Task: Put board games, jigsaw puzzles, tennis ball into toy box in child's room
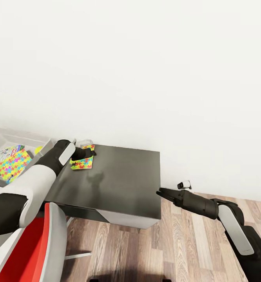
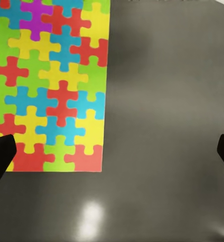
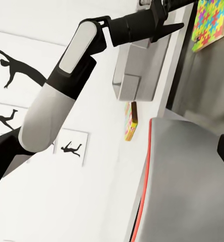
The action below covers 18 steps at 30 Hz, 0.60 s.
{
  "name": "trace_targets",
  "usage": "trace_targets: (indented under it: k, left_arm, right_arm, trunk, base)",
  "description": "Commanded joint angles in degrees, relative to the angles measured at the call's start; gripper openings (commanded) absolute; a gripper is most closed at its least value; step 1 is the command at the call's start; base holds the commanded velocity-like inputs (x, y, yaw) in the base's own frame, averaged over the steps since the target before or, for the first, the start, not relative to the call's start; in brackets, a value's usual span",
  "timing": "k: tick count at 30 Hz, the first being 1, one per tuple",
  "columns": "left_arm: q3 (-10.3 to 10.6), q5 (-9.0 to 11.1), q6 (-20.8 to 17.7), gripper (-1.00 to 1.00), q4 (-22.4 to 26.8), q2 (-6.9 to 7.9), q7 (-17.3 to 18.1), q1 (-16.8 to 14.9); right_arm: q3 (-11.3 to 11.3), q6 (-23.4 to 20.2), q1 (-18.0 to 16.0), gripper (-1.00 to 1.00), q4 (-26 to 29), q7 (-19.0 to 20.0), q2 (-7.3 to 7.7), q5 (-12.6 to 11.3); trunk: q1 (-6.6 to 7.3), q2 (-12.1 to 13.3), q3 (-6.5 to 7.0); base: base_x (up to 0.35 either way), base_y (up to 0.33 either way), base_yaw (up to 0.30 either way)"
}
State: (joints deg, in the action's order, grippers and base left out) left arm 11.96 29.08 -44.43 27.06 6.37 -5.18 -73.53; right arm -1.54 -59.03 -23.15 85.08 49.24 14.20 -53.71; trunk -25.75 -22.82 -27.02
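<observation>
Multicoloured jigsaw puzzle [image 1: 82, 161] lying flat near the far left corner of the dark grey table [image 1: 122, 176]. Beside that edge, pale grey toy box [image 1: 17, 137] holding a second puzzle sheet [image 1: 13, 165] and a printed board game [image 1: 5, 153].

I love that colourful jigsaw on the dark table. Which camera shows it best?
The left wrist view: the jigsaw puzzle is close, every piece distinct. The head view shows it small, partly behind the left hand; the right wrist view catches it sideways.
</observation>
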Motion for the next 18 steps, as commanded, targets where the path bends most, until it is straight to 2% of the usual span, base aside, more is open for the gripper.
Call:
trace_targets:
  k: [1,18]
  left_arm:
    - [0.4,0.6,-0.2,1.0,0.1,0.09,-0.5,0.0]
    - [0.3,0.4,0.2,1.0,0.1,0.69,-0.7,0.0]
  right_arm:
    - [0.0,-0.2,0.0,1.0,0.0,0.2,0.03,0.0]
    - [0.0,-0.2,0.0,1.0,0.0,0.2,0.03,0.0]
  trunk:
    - [-0.03,-0.1,-0.08]
    - [-0.03,-0.1,-0.08]
  base:
    - [0.0,0.0,-0.002]
    - [0.0,0.0,0.0]
